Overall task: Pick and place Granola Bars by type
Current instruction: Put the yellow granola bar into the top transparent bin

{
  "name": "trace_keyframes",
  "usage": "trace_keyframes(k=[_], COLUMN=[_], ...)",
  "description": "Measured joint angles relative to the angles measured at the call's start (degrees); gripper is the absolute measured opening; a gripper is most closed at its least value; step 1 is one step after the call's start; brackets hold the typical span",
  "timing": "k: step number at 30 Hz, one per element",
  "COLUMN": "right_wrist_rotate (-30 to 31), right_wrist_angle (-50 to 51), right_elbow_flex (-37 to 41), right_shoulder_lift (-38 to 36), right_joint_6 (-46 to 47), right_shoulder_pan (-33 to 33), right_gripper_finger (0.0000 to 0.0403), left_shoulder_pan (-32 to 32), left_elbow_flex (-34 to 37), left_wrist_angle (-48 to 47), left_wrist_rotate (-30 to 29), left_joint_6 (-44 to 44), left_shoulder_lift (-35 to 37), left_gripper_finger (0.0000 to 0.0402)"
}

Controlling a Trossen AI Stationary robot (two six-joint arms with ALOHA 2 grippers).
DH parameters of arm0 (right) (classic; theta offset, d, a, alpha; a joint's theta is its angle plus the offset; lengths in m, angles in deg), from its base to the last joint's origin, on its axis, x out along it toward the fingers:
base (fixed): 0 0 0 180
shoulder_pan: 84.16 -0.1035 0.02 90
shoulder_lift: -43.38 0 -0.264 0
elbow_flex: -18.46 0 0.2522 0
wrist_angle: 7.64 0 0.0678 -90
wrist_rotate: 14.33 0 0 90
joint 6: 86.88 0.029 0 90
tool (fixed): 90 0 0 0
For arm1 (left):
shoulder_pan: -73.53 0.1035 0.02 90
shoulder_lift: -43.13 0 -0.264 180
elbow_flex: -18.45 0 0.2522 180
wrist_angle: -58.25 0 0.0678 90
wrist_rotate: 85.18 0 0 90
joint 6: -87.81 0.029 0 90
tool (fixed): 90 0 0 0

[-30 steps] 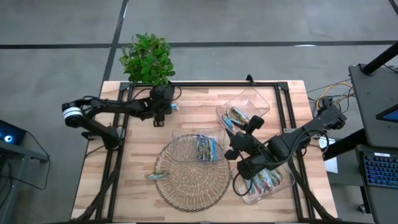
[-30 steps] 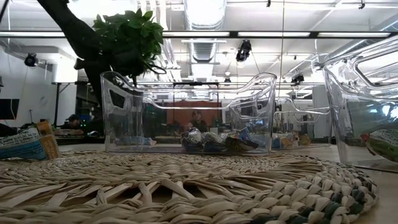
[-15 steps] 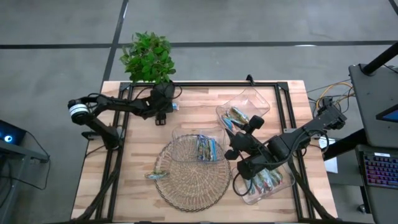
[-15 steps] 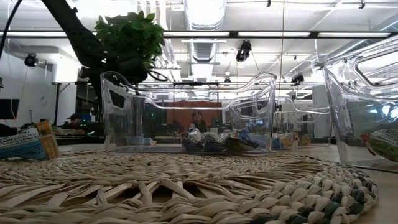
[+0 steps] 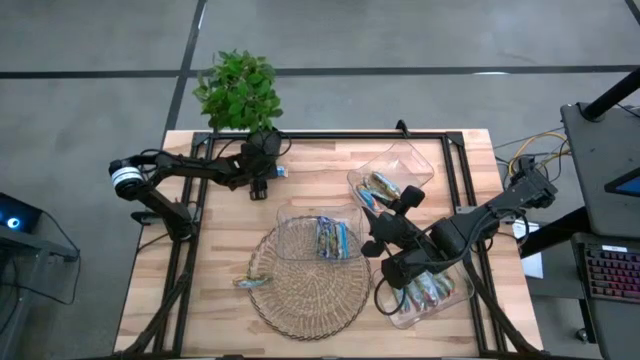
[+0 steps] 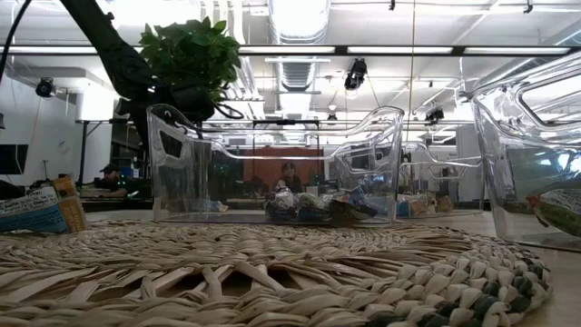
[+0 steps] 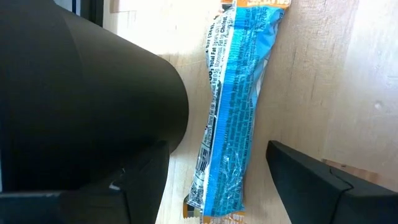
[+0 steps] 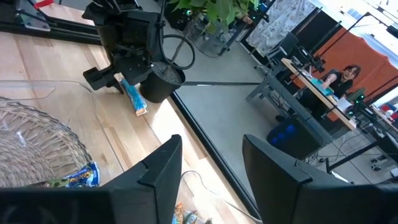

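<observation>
Over by the potted plant (image 5: 237,92) the left claw (image 5: 262,186) hangs with its fingers spread either side of a blue granola bar (image 7: 235,106) lying flat on the tabletop (image 5: 220,250), so it seems set to pick: lower, close, then carry it to its tray.

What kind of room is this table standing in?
Probably an open lab or workshop: exposed ceiling ducts, desks with a seated person beyond the wooden table, and a laptop keyboard beside it.
</observation>
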Motion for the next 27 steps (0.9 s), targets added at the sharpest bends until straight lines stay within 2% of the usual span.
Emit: trace_keyframes(k=[5, 15, 19, 27], right_wrist_rotate=[0.0, 0.0, 0.0, 0.0], right_wrist_angle=[0.0, -0.1, 0.0, 0.0], right_elbow_flex=[0.0, 0.0, 0.0, 0.0], right_shoulder_lift=[0.0, 0.0, 0.0, 0.0], right_joint_6=[0.0, 0.0, 0.0, -0.2], right_shoulder_pan=[0.0, 0.0, 0.0, 0.0], right_gripper_finger=[0.0152, 0.0134, 0.0128, 0.0127], left_shoulder_pan=[0.0, 0.0, 0.0, 0.0], left_elbow_flex=[0.0, 0.0, 0.0, 0.0], left_wrist_angle=[-0.3, -0.4, -0.2, -0.2], left_wrist_rotate=[0.7, 1.5, 1.5, 1.5], left_joint_6=[0.0, -1.6, -1.8, -5.0], left_shoulder_lift=[0.0, 0.0, 0.0, 0.1], left_gripper_finger=[0.0221, 0.0065, 0.0015, 0.0001])
